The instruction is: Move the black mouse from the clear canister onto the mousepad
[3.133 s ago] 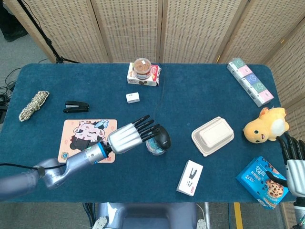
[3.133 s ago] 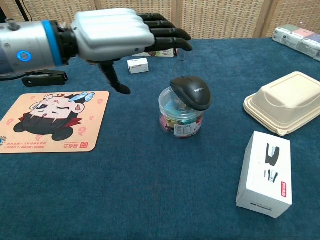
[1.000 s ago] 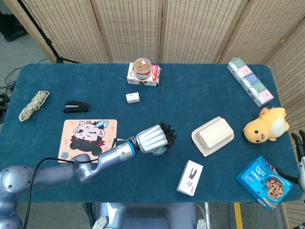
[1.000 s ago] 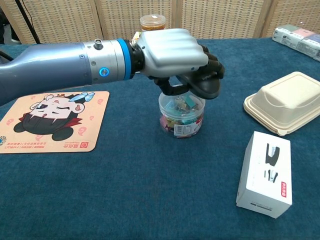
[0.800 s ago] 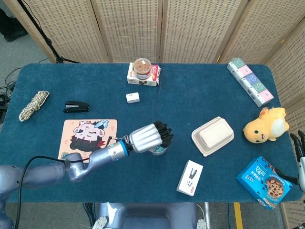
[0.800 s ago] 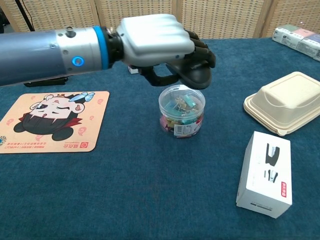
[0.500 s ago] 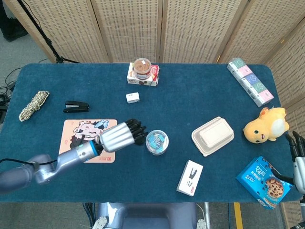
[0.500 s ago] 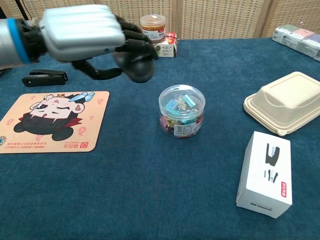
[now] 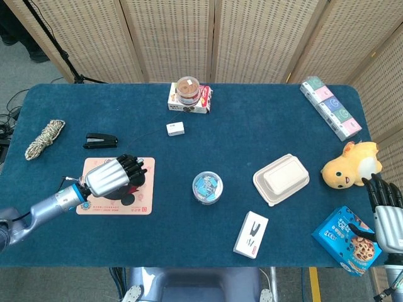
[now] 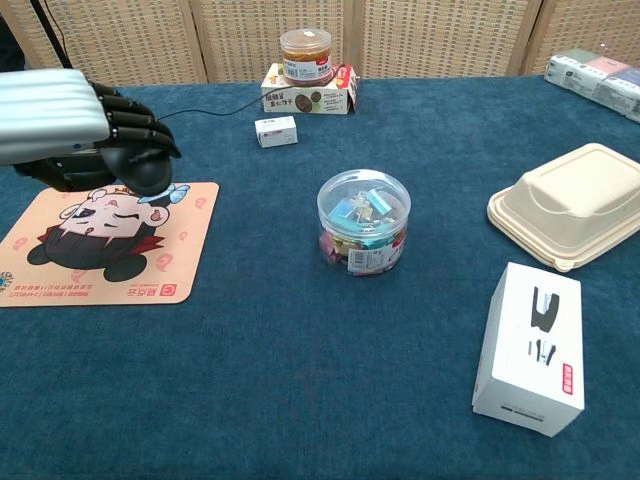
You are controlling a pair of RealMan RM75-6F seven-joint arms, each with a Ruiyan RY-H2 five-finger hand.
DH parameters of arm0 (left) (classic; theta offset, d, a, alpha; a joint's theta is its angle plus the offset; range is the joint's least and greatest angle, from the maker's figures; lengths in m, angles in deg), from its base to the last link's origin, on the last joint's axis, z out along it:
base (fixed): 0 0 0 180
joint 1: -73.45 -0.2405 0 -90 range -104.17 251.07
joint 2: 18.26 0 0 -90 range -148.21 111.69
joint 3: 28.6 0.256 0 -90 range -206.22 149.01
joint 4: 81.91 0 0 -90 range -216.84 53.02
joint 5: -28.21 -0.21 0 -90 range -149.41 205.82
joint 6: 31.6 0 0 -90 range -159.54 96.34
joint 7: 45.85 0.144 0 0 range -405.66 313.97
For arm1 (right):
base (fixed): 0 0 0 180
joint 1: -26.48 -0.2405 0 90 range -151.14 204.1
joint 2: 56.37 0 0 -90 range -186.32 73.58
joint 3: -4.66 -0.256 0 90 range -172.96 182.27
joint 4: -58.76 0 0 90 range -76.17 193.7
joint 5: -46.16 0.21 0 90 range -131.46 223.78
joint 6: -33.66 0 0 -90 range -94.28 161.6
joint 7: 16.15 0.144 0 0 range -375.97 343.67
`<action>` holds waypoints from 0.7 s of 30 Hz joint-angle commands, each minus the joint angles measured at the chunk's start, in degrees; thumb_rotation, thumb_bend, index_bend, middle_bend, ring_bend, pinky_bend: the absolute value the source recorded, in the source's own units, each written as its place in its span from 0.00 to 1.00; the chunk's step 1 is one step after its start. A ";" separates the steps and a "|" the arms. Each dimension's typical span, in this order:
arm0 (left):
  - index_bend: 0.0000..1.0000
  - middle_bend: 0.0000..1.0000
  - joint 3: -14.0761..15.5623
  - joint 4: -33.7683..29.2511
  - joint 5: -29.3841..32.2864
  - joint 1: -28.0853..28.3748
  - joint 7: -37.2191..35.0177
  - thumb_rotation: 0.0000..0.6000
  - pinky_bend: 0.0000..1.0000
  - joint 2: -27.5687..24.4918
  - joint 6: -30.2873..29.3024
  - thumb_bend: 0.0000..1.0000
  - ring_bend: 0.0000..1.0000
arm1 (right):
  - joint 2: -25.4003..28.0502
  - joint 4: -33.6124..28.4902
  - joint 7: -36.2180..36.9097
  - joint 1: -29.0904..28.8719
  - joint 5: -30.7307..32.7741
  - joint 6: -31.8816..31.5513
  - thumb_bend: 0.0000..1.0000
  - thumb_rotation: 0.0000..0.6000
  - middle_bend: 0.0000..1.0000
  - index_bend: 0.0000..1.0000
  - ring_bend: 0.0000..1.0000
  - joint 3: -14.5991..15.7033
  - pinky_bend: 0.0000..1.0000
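Gripping the black mouse (image 10: 140,168) over the mousepad (image 10: 100,262), the left hand (image 9: 112,176) shows the mouse only from the chest; overhead, the right hand (image 9: 385,211) hangs spread off the bench (image 9: 252,132) corner. No legible writing.

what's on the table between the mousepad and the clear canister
Nothing: in both views only bare blue tablecloth separates the mousepad from the clear canister.

We see a deep blue counter (image 10: 300,380), a peach mousepad (image 10: 60,275) printed with a cartoon face, a black mouse (image 10: 143,170) in our silver, black-fingered left hand (image 10: 70,125), and a clear canister (image 10: 363,222) of multicoloured clips
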 commanded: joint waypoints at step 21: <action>0.31 0.30 6.14 31.42 -2.73 -8.80 -14.61 1.00 0.37 14.94 -6.90 0.50 0.32 | -0.41 -0.01 -0.88 -0.35 0.67 0.55 0.00 1.00 0.00 0.00 0.00 0.26 0.00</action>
